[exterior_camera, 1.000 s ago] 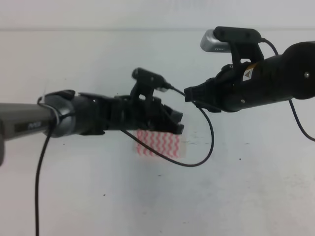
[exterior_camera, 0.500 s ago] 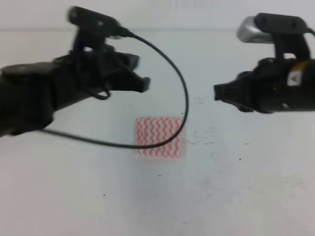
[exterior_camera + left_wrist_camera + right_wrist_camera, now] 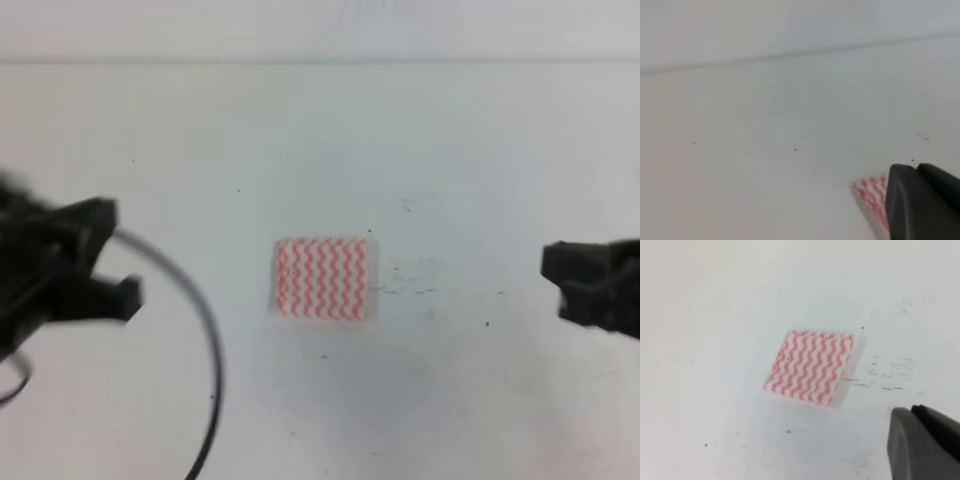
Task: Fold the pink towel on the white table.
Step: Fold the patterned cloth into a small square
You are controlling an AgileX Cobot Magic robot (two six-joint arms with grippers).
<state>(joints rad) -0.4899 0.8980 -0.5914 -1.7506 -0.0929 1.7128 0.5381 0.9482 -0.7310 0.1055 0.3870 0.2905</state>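
From the high view, the pink towel [image 3: 321, 279] lies flat near the middle of the white surface [image 3: 320, 140] as a small, compact rectangle with its wavy stripes running up and down. Nothing touches it. The left gripper [image 3: 108, 255] sits at the left edge of the picture, well apart from the towel, blurred; its two fingers [image 3: 100, 212] point toward the towel, closed together with nothing held. A dark cable [image 3: 205, 350] loops down from that arm to the lower edge. The right gripper [image 3: 570, 285] pokes in at the right edge, also well apart from the towel and a little below its level; it is blurred and whether its fingers are wide or narrow cannot be told.

In the left wrist view, mostly bare surface shows, with a few dark specks. A dark finger fills the lower right corner, and just beside it a corner of the towel [image 3: 871, 196] peeks out, partly hidden behind the finger.

In the right wrist view, the whole towel [image 3: 812, 366] lies on the surface, turned at a slant, with faint dark scuff marks [image 3: 885, 374] just to its right. One dark finger shows in the lower right corner, apart from the cloth.
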